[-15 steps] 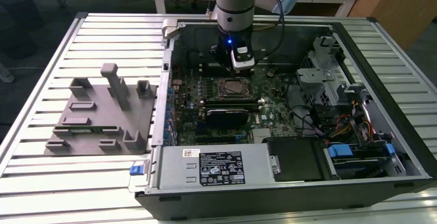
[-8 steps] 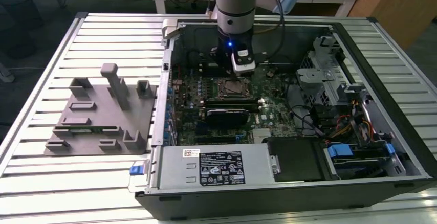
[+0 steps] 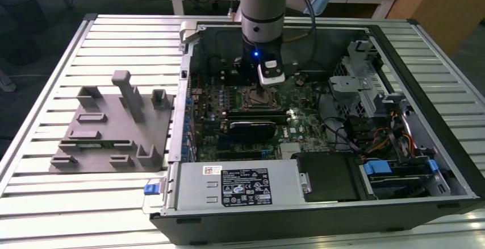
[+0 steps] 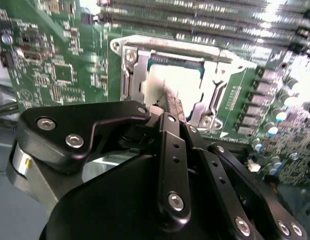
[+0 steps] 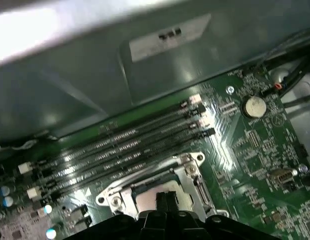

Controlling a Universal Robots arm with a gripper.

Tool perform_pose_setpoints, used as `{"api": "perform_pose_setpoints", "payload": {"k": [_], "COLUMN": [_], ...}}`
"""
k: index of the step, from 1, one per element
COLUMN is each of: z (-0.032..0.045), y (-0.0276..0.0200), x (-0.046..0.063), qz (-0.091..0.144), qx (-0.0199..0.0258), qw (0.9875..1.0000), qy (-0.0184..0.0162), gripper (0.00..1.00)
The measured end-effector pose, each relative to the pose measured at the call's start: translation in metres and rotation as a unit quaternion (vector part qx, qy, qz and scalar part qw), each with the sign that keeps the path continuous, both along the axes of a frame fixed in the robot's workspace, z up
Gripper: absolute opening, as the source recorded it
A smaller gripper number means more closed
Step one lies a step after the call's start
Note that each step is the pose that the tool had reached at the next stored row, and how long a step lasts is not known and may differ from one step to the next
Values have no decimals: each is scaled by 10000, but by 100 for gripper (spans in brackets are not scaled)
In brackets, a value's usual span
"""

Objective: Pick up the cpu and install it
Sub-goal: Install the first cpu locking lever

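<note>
The cpu (image 4: pixel 177 82) is a pale square lid lying flat inside the metal socket frame (image 4: pixel 140 50) on the green motherboard. In the first wrist view the cpu (image 5: pixel 145 201) shows on either side of the dark fingertips. My gripper (image 4: pixel 170 107) hangs directly over the cpu's middle, its two black fingers (image 5: pixel 161 200) pressed together with nothing between them. I cannot tell whether the tips touch the lid. In the exterior view the gripper (image 3: pixel 262 92) reaches down into the open computer case over the socket (image 3: pixel 258 98).
Memory slots (image 5: pixel 125 145) run beside the socket, with the case wall (image 5: pixel 145 75) behind them. A grey tray (image 3: pixel 106 129) with upright posts sits on the slatted table at the exterior view's left. The power supply (image 3: pixel 235 183), drive cage (image 3: pixel 364 73) and cables (image 3: pixel 387 135) crowd the case.
</note>
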State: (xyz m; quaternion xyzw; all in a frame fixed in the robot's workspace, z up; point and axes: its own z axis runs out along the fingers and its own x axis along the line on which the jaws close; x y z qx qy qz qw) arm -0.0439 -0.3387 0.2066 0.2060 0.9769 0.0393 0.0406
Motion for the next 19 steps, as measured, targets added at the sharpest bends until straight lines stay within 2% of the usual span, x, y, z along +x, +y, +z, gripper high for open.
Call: {"api": "perform_pose_setpoints", "payload": {"k": [2, 5, 6, 9, 12, 19], "z": [0, 0, 1, 3, 37, 222], "y": [-21, -42, -45, -46, -45, -46], "x": [0, 0, 0, 0, 0, 0], "qz": [3, 13, 17, 24, 24, 27], "qx": [-47, -145, -155, -156, -156, -153], "qw": [10000, 9999, 9999, 9999, 9999, 9999], "qy": [0, 0, 0, 0, 0, 0], "gripper": [11, 11, 11, 11, 11, 11]}}
